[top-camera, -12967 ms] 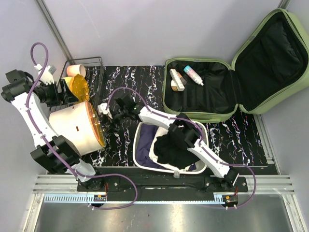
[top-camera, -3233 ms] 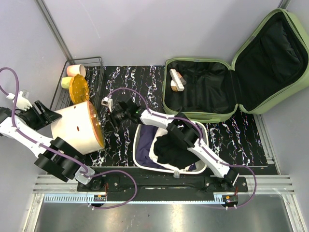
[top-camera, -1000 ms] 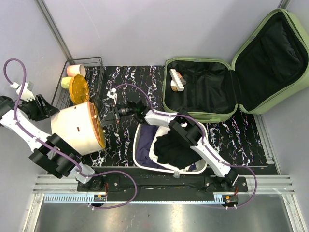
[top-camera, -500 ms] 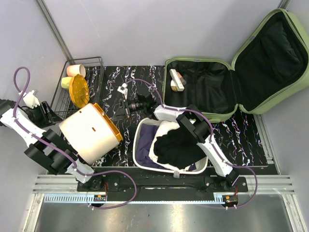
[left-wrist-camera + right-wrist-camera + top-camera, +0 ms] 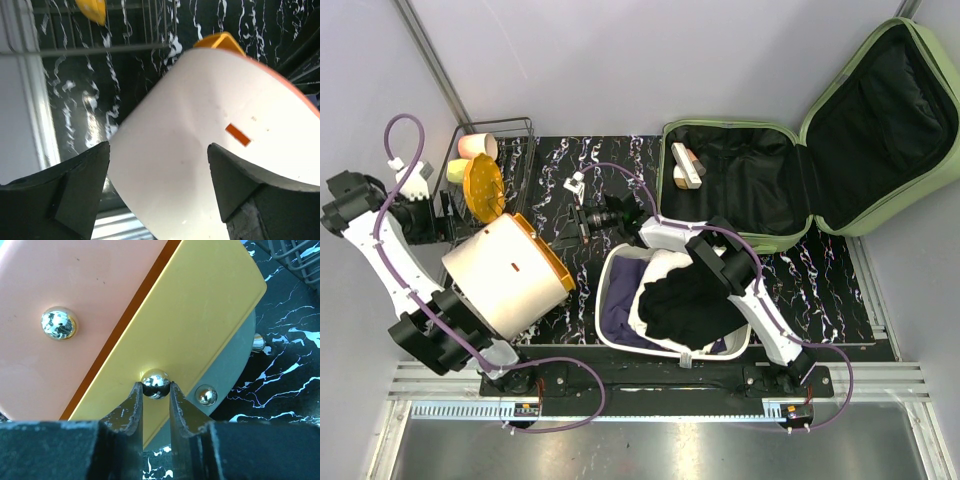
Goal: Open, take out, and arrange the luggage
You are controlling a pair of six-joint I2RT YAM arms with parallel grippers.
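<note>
right gripper is pressed onto a small shiny knob on the yellow panel of the big white box, just the fingertips on it. left gripper stands spread wide over the white side of that box, and i can't see either finger touching it.

that's my worry: nothing braces the box. it lies tilted on the worktop, close to the wire rack on one side and the white bin of dark clothes on the other. if i pull on the knob now, i expect the whole box to slide or roll with it, not the panel to come away, and it could bump the rack or ride up against the bin.

second risk: the knob is round, polished and tiny, so with any sideways drag it may pop out of the pinch and the arm may jerk back toward the bin.

the luggage sits far right at the back, lid thrown open and leaning away, with a small pale box in its left corner. so there's unpacking left to do, and a shoved box would crowd the space i need for arranging.
</note>
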